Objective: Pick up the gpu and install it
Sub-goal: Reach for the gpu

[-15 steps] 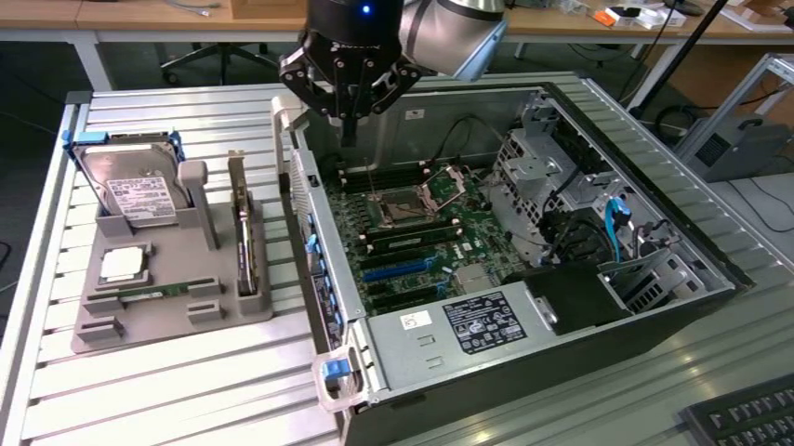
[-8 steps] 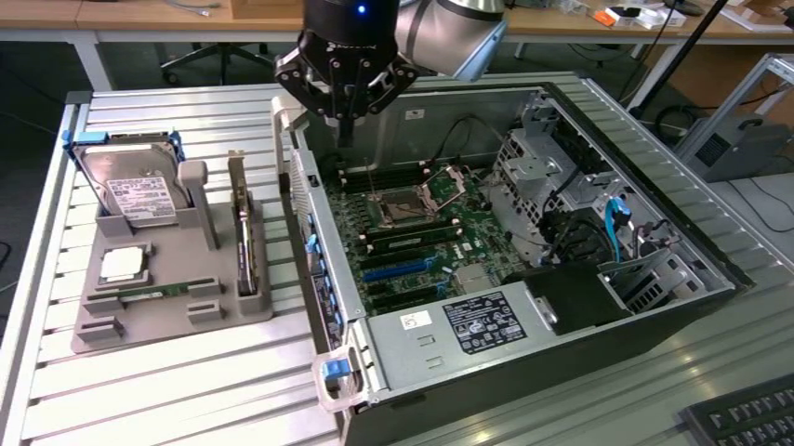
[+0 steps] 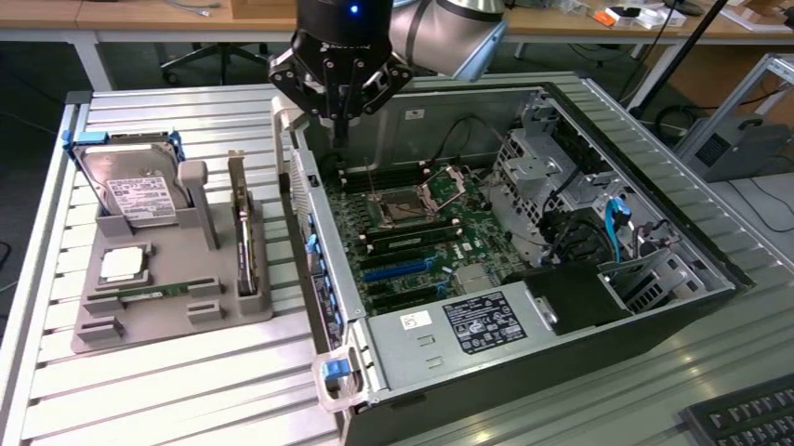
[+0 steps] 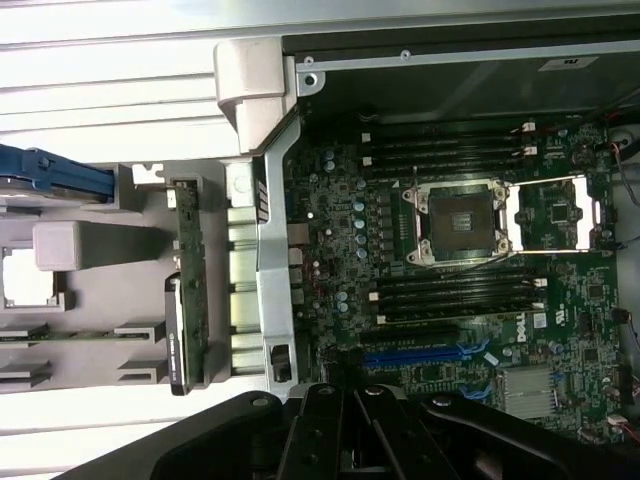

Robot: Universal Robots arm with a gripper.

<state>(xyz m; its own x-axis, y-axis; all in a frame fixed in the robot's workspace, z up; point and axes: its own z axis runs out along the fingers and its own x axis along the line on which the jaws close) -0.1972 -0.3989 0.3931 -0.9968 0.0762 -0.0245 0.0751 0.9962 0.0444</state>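
The gpu (image 3: 245,240) is a thin dark card standing on edge in a slot of the grey holder (image 3: 149,325), to the exterior view's left of the open computer case (image 3: 645,307). In the wrist view the gpu (image 4: 187,290) shows edge-on with a green board face beside the case's rear wall. My gripper (image 3: 337,119) hangs above the case's rear corner with its black fingers shut together and nothing between them. It is up and to the exterior view's right of the gpu, well apart from it. The gripper (image 4: 345,400) points over the motherboard near the blue slots (image 4: 420,352).
The holder also carries a silver hard drive (image 3: 134,193), a CPU (image 3: 125,265) and a green RAM stick (image 3: 155,293). Inside the case lie the motherboard with its open CPU socket (image 3: 403,206), a power supply (image 3: 478,325) and drive cages (image 3: 546,172). A keyboard (image 3: 745,418) sits at the front corner.
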